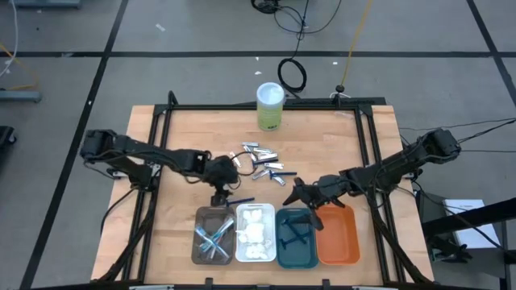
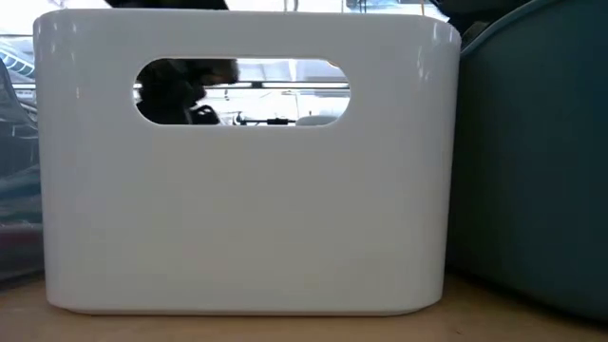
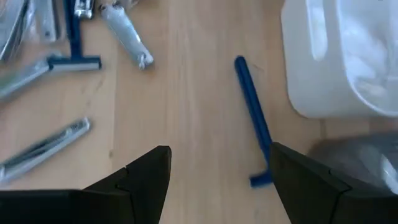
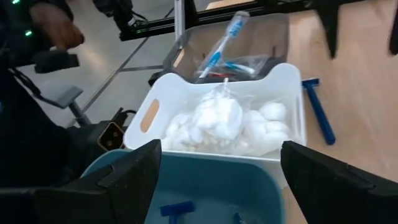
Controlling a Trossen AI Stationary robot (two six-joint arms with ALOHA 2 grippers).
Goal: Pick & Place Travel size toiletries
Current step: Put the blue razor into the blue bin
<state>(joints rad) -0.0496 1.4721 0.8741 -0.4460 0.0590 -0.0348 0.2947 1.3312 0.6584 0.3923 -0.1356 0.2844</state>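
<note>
In the high view my left gripper (image 1: 222, 196) hangs open just beyond the brown tray (image 1: 214, 235). A dark blue razor (image 3: 252, 118) lies flat on the wood between its fingers (image 3: 217, 149). More razors and silver tools (image 1: 262, 165) lie in a loose pile at mid-table. My right gripper (image 1: 309, 211) is open above the far end of the teal tray (image 1: 297, 238), where blue razors (image 4: 177, 211) lie. White wads (image 4: 230, 124) fill the white tray (image 1: 255, 234). Toothbrushes (image 4: 224, 43) lie in the brown tray. My left gripper stands open over the razor, with the razor's head (image 3: 261, 180) close beside the inner side of one finger (image 3: 292, 168). Whether they touch I cannot tell. The razor lies flat on the table.
The orange tray (image 1: 337, 235) sits at the right end of the row of trays along the near edge. A green-and-white canister (image 1: 270, 106) stands at the far edge. In the low view the white tray's wall (image 2: 237, 190) and the teal tray (image 2: 532, 161) block most of the table.
</note>
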